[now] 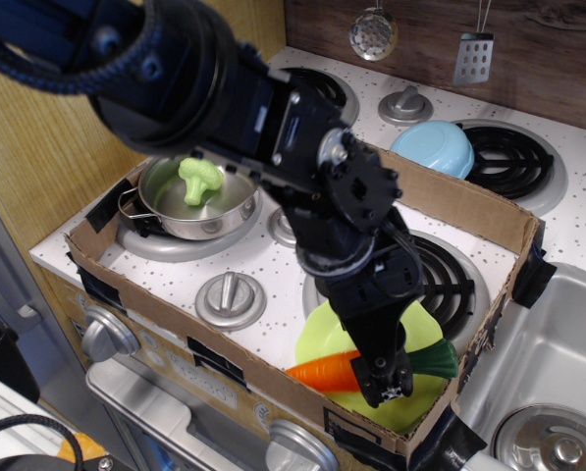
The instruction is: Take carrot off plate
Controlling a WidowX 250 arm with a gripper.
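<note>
The orange carrot (322, 373) lies across the lime-green plate (425, 326) at the front right of the cardboard-walled stove top, its point toward the left and its dark green top (432, 359) toward the right. My black gripper (384, 381) reaches down onto the carrot's thick end, and its fingers cover the middle of the carrot. I cannot tell whether the fingers are closed on the carrot. The carrot rests on the plate.
A steel pot (197, 199) holding light green broccoli (200, 180) stands at the back left. A light blue bowl (433, 149) sits on the back burner. A cardboard wall (189, 334) rings the stove; silver knobs (231, 297) lie between the burners. A sink (558, 383) is at right.
</note>
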